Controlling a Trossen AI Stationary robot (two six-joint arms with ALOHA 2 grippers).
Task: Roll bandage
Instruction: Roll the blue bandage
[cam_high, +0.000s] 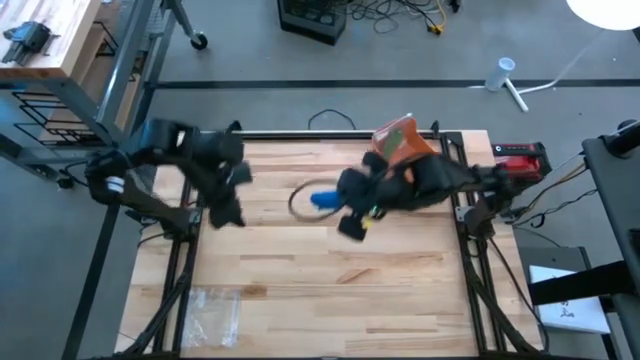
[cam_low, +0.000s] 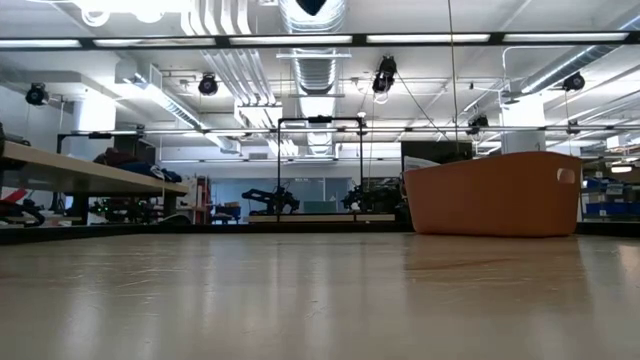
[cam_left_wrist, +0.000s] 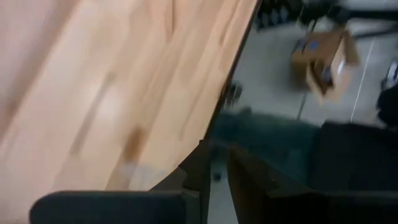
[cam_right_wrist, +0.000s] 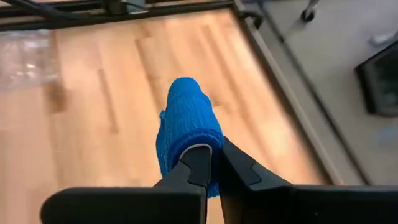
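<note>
**Operator:** Where is the bandage?

**Describer:** Your blue bandage (cam_right_wrist: 186, 121) sits pinched between the right gripper's (cam_right_wrist: 211, 163) narrowed fingers, above the table (cam_high: 330, 280) middle; its lower part is hidden behind them.

**Operator:** And my left gripper?

**Describer:** The left gripper (cam_left_wrist: 214, 165) hovers near the table's left edge, fingers nearly together, holding nothing. An orange bin (cam_low: 495, 193) stands at the far edge; you can see something green inside. Clear plastic wrap (cam_high: 212, 310) lies near the front-left corner.
</note>
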